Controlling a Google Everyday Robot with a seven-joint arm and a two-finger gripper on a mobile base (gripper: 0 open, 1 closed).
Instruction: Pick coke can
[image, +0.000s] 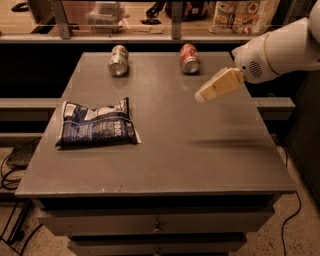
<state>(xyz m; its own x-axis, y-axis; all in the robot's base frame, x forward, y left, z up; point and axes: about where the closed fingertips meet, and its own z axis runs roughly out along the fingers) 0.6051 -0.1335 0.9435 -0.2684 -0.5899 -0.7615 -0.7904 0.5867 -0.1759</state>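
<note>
The coke can (189, 58), red-orange with white markings and a silver top, lies on its side near the far edge of the grey table (200, 150), right of centre. My gripper (201, 96) comes in from the right on a white arm (280, 47). Its cream-coloured fingers point down and to the left, raised above the table, a little to the right of the can and nearer than it. The gripper holds nothing.
A silver-and-green can (118, 60) lies on its side at the far left of the table. A dark blue chip bag (95, 125) lies flat at the left. A counter with glass and packaged goods (242, 15) runs behind the table. Cables (12, 170) lie on the floor at left.
</note>
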